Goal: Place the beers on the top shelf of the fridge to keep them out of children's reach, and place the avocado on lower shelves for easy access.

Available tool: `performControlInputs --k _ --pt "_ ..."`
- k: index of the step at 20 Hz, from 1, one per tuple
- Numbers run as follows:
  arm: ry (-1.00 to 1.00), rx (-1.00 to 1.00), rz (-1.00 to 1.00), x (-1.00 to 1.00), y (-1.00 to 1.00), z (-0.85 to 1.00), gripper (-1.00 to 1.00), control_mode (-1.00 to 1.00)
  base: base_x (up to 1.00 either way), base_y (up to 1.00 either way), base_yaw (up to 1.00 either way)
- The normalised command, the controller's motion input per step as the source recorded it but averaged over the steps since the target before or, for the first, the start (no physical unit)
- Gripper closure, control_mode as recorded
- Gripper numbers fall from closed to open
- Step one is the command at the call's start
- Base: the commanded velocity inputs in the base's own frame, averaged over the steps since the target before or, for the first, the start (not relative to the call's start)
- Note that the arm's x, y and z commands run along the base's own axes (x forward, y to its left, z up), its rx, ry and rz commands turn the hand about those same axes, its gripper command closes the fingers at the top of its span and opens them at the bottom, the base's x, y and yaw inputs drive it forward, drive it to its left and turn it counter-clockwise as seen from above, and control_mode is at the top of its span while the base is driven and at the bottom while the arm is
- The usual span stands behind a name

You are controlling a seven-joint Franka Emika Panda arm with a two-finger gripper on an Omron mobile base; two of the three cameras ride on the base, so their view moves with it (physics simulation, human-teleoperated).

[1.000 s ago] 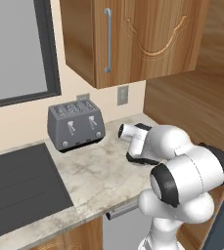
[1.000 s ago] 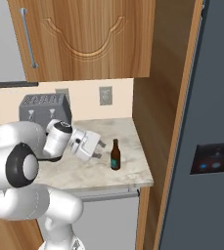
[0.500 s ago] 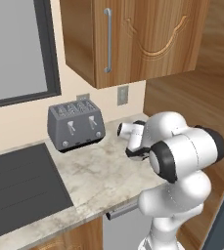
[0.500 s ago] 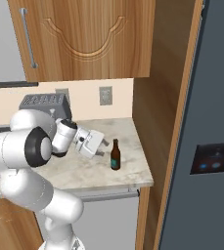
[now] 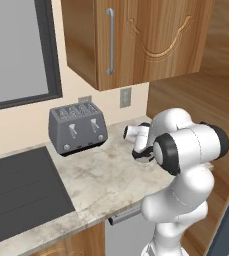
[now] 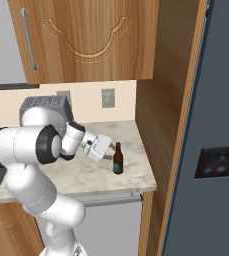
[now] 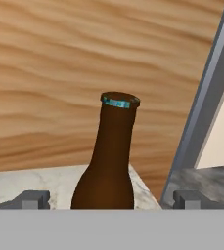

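Note:
One beer, a brown bottle (image 6: 118, 159) with a teal ring at its mouth, stands upright on the marble counter (image 6: 81, 172) near its right end. My gripper (image 6: 109, 153) is open and level with the bottle's left side. In the hand view the bottle (image 7: 114, 151) rises close ahead, centred between the two spread fingertips (image 7: 33, 199), and nothing is gripped. The dark blue-grey fridge (image 6: 211, 115) stands to the right with its black lit panel (image 6: 221, 163) facing out. The avocado, the top shelf and the lower shelves are out of view.
A grey toaster (image 5: 78, 128) sits at the back of the counter by the wall. A dark cooktop (image 5: 21, 192) lies at the left. Wooden cabinets (image 5: 136, 40) hang above, and a wooden side panel (image 6: 163, 100) stands between the counter and the fridge.
The arm's elbow has swung up and over toward the counter. The hand stays beside the brown bottle, still open. The bottle has not moved.

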Motion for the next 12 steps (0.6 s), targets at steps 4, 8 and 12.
performControlInputs --k 4,8,12 --pt "0.00 -0.02 0.00 0.00 -0.13 -0.06 -1.00 -1.00 0.00 0.00 0.00" --pt "0.00 0.00 0.00 0.00 -0.10 -0.05 -1.00 -1.00 0.00 0.00 0.00" --pt "0.00 0.00 0.00 0.00 -0.11 -0.08 -1.00 -1.00 0.00 0.00 0.00"
